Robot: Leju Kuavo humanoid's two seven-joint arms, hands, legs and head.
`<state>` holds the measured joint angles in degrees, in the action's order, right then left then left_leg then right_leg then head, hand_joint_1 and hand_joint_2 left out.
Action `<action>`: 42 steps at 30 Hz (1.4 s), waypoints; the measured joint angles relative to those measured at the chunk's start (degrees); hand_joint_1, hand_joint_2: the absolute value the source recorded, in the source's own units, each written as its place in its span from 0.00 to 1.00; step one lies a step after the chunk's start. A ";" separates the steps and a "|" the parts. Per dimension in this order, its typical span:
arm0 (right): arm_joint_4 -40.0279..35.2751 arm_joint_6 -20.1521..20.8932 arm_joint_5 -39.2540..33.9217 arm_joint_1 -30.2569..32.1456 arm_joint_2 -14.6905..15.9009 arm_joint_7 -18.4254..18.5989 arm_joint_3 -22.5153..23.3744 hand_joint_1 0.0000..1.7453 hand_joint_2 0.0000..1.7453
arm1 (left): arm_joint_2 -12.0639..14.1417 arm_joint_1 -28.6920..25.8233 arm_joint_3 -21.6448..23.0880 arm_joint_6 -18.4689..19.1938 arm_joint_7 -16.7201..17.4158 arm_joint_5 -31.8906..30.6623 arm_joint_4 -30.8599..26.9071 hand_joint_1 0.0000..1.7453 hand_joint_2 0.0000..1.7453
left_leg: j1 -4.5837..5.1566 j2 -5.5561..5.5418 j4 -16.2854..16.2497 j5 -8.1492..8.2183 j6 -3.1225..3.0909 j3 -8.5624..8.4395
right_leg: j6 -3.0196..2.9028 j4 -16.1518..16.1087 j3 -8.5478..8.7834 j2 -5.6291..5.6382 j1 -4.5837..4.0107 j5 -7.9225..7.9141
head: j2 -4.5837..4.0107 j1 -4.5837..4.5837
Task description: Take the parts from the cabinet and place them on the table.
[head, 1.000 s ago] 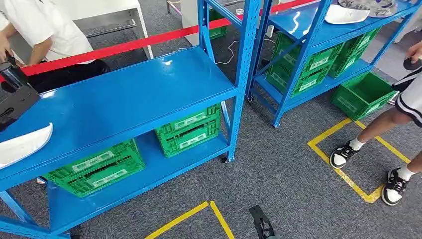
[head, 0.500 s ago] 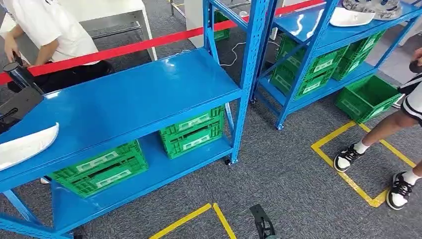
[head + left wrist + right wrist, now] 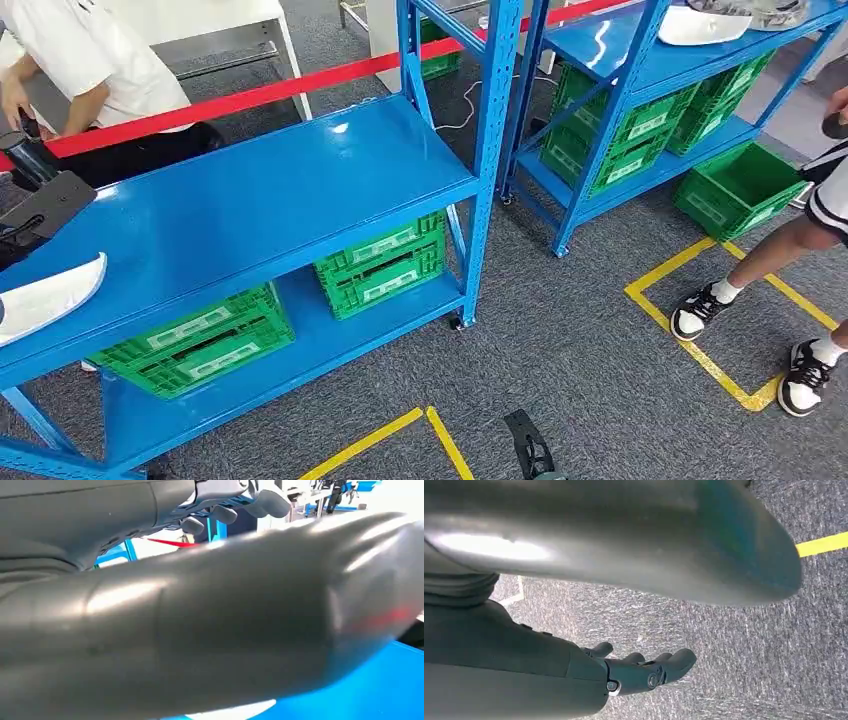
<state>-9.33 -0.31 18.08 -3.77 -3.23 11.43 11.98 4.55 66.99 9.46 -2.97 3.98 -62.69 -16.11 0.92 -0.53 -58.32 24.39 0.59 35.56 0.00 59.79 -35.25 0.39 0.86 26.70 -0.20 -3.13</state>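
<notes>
Here we found a white curved part lying at the left end of the blue shelf, just near the left hand, whose grasp we could not tell. The right hand hung over grey carpet, fingers loosely extended, holding nothing. Another white part sat on the far right rack.

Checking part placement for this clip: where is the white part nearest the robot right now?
In the head view the white part lies at the far left, on the top of the near blue shelf, just below a black device.
</notes>
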 joint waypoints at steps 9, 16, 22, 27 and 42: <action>0.00 0.00 0.00 0.00 0.00 -0.04 0.04 0.00 0.00 | -0.09 0.00 0.31 -0.02 -0.02 -0.04 0.02 0.00 0.00 | 0.26 -0.02 -0.31 0.18 -0.22 0.10 | 0.23 -0.35 0.17 0.00 0.34 -0.13 | 0.00 0.02; 0.00 0.04 -0.02 -0.01 0.00 -0.04 0.07 0.00 0.00 | -0.09 0.00 0.33 -0.04 -0.02 -0.04 0.00 0.00 0.00 | 0.66 -0.03 -0.60 0.62 -1.11 0.25 | 1.00 -0.66 0.38 -0.05 0.58 -0.08 | 0.00 0.04; 0.00 0.13 0.00 0.07 0.07 -0.04 0.07 0.00 0.00 | -0.59 -0.05 0.37 -0.13 -0.13 -0.04 -0.15 0.00 0.00 | -0.24 0.37 0.96 0.28 -2.21 -1.08 | 1.63 14.81 -7.38 -0.20 0.12 7.14 | 0.00 -0.33; 0.00 0.13 0.00 0.06 0.13 -0.07 0.07 0.00 0.00 | -0.72 -0.41 0.37 -0.13 -0.13 -0.04 -0.15 0.00 0.00 | -0.61 0.16 -0.81 1.74 -1.11 -1.13 | 1.70 1.76 -1.85 -0.34 0.38 -1.45 | 0.00 -0.39; 0.00 0.13 0.37 0.13 0.09 -0.07 0.11 0.00 0.00 | -0.61 -0.67 0.46 -0.20 -0.63 -0.02 0.11 0.00 0.00 | -0.90 0.17 -5.81 0.00 1.46 3.29 | -1.10 0.41 1.02 0.02 0.48 1.07 | 0.00 0.05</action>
<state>-9.33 -0.17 18.45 -3.63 -3.15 11.37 12.09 3.93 66.33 9.92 -3.17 3.34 -62.71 -16.00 0.02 -0.36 -64.13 24.39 2.05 38.85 -1.10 60.20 -34.24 0.41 1.34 27.77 -0.20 -3.08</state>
